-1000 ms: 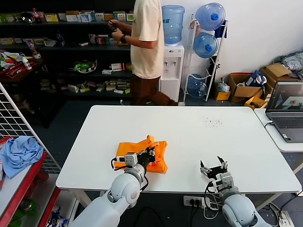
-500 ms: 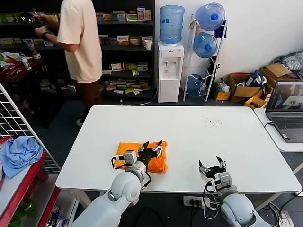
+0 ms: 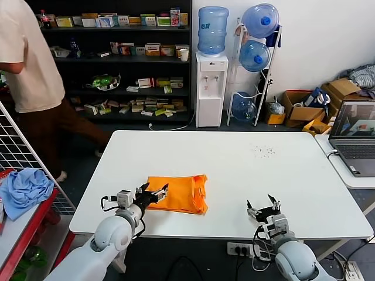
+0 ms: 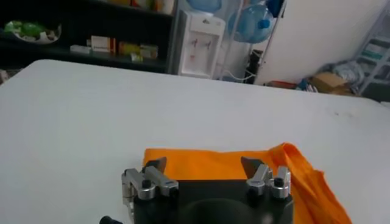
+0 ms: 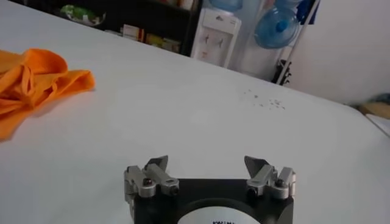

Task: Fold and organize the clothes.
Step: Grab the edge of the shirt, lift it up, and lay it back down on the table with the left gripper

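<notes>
The orange T-shirt (image 3: 179,194) lies folded into a flat rectangle on the white table (image 3: 234,164), near the front edge. It also shows in the left wrist view (image 4: 231,164) and at the edge of the right wrist view (image 5: 30,79). My left gripper (image 3: 152,192) is open and empty, over the shirt's left edge; in its wrist view (image 4: 204,163) the shirt lies right before the fingertips. My right gripper (image 3: 263,206) is open and empty over the bare table at the front right, well apart from the shirt (image 5: 207,162).
A person (image 3: 29,64) walks at the far left by the shelves. A light blue cloth (image 3: 23,190) lies on the red rack at the left. A laptop (image 3: 353,137) stands on the side table at the right. Water bottles and a dispenser (image 3: 211,88) stand behind.
My left gripper has let go of the shirt and drawn back to the left. The shirt now lies flatter. The person has walked left. The right arm has not moved.
</notes>
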Robot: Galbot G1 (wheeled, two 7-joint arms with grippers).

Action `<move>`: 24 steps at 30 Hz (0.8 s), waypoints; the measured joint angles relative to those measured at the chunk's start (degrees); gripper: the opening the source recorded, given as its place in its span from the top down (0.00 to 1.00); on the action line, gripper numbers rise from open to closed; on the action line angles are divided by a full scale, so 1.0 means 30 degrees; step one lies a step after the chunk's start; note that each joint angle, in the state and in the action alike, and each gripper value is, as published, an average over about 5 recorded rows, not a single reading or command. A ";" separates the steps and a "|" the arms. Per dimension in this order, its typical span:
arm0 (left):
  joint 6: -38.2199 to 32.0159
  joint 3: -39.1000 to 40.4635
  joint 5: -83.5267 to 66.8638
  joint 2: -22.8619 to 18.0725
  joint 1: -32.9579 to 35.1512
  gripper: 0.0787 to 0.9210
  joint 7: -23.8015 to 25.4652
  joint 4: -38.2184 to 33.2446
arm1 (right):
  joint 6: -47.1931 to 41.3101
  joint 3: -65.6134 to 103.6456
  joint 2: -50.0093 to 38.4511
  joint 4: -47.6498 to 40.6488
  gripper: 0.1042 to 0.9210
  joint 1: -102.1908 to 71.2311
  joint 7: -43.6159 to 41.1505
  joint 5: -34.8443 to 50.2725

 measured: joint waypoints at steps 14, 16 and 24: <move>0.2098 -0.2175 -0.1657 0.0962 -0.0274 0.12 0.3903 0.2514 | 0.0129 0.0342 -0.0173 0.0081 0.12 -0.0334 -0.0083 0.0375; 0.2284 -0.2246 -0.1821 0.0919 -0.0400 0.12 0.4256 0.2803 | 0.0120 0.0336 -0.0177 0.0084 0.12 -0.0333 -0.0083 0.0400; 0.2584 -0.2179 -0.2000 0.0340 -0.0941 0.12 0.5308 0.3926 | 0.0018 0.0321 -0.0329 0.0125 0.12 -0.0270 -0.0058 0.0544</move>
